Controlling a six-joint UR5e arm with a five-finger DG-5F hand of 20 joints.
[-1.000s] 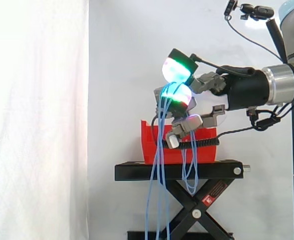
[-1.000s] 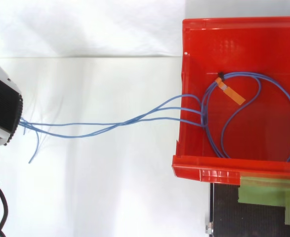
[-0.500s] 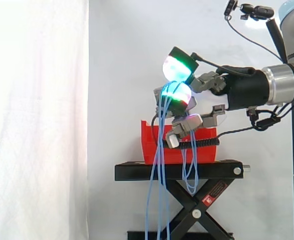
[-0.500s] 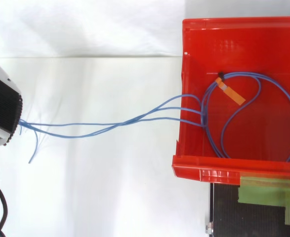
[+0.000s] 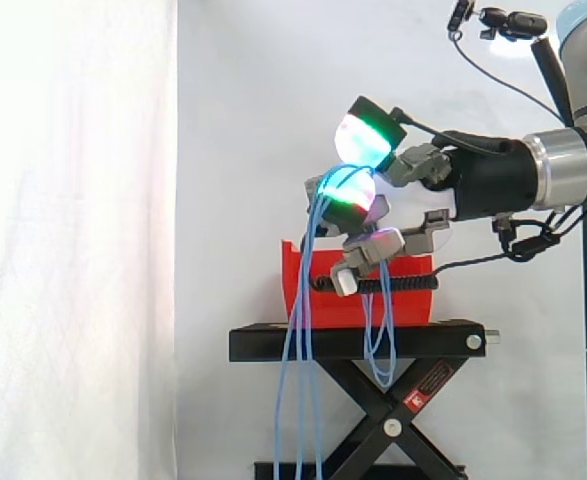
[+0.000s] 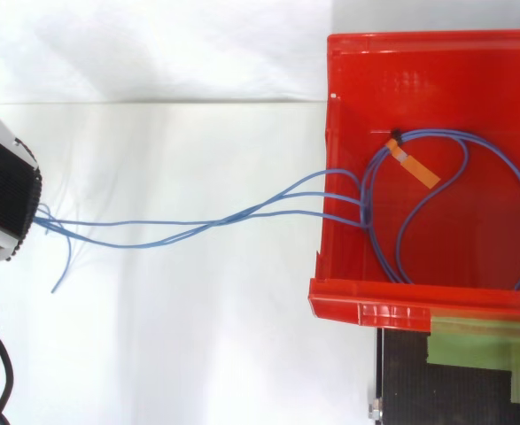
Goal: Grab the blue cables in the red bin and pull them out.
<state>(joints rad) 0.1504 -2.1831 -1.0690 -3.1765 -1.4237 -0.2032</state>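
Note:
The hand (image 5: pixel 470 182) reaches in from the right, above the red bin (image 5: pixel 409 304). Its glowing green fingertips (image 5: pixel 351 192) sit above the bin's left end. The blue cables (image 5: pixel 299 380) loop over the lower pad, just under the upper pad, and hang in several strands past the bin's left wall toward the floor. A short loop also hangs in front of the bin. From above, the blue cables (image 6: pixel 197 226) run from a coil inside the red bin (image 6: pixel 375 301) over its left wall to the far left.
The bin stands on a black scissor stand (image 5: pixel 353 342). An orange tag (image 6: pixel 416 168) is tied on the coil in the bin. Green tape (image 6: pixel 481 341) lies on the stand below the bin. A black and white ribbed body (image 6: pixel 3 199) sits at the top view's left edge.
The upper glowing pad has shifted slightly to the right across the lower one. The hanging strands have swung to the left. The coil in the bin has not moved.

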